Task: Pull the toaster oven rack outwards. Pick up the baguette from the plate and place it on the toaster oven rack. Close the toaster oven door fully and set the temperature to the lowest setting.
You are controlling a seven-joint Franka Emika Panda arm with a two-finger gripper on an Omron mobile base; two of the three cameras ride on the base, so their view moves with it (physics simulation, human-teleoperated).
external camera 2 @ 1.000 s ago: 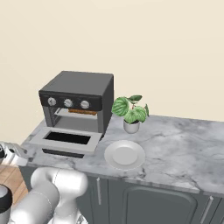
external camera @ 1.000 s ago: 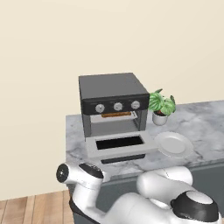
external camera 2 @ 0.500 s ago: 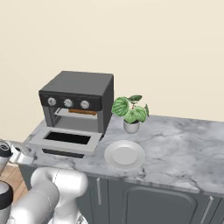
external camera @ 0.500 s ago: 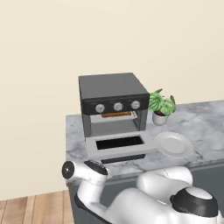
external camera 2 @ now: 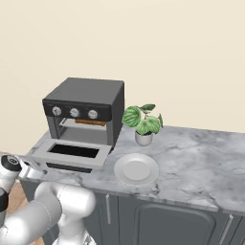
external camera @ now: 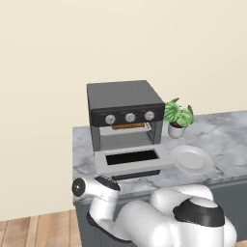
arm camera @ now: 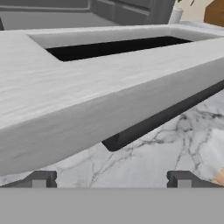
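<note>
The dark toaster oven [external camera: 124, 96] [external camera 2: 91, 93] stands on the counter with its light-grey door [external camera: 101, 162] [external camera 2: 103, 155] folded down flat. Inside, the baguette [external camera: 128, 126] [external camera 2: 90, 122] lies on the rack [external camera: 128, 131] [external camera 2: 88, 126]. The plate [external camera: 193, 159] [external camera 2: 136, 168] to the right of the door holds nothing. My gripper [arm camera: 111, 181] is open, low at the counter's front edge, looking up along the door's front edge [arm camera: 87, 118] and its dark bar handle [arm camera: 166, 114]. Nothing sits between the fingertips [arm camera: 40, 179].
A potted plant [external camera: 177, 116] [external camera 2: 142, 122] stands right of the oven, behind the plate. Three silver knobs [external camera: 130, 117] [external camera 2: 74, 112] sit on the black strip above the cavity. The marble counter [external camera 2: 191, 162] runs on to the right. The arm's white wrist [external camera: 96, 189] hangs before the counter's left front.
The hand has crept slightly up and toward the door's front edge. The jaws stayed open, and the oven, baguette and plate have not moved.
</note>
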